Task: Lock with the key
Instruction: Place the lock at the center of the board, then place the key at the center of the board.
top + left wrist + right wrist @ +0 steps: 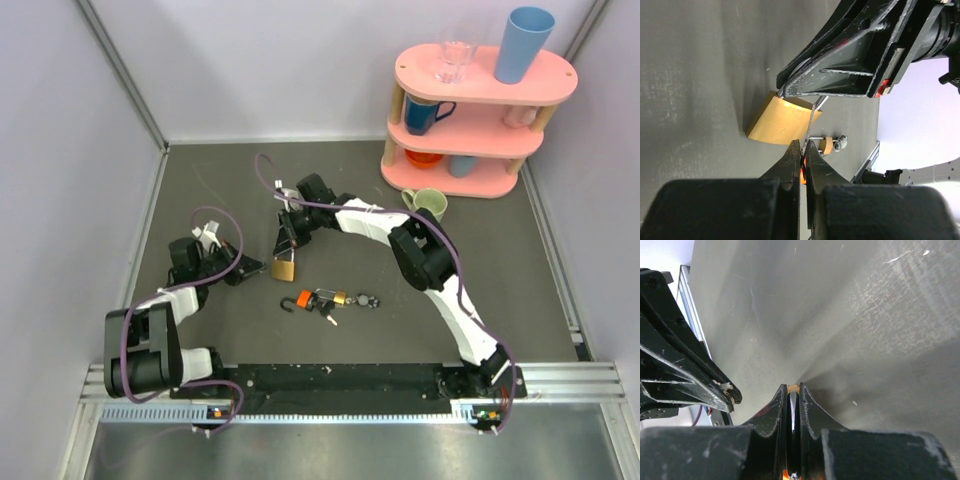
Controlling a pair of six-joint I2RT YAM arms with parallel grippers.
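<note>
On the flat grey table [200, 200], the right gripper [792, 399] is clamped on the large brass padlock [283, 268] by its shackle. The left gripper [801, 150] is seen with its jaws pressed together just beside that padlock. The tiny thin silver key [328, 314] appears to lie in its bunch beside the orange-and-black padlock [312, 299], apart from both grippers. The wrong lock could be worked if the brass one is mistaken for the target. A thin silver strip [812, 122] at the left fingertips cannot be identified, nor is it clear whether it is pinched. No keyhole can be made out.
</note>
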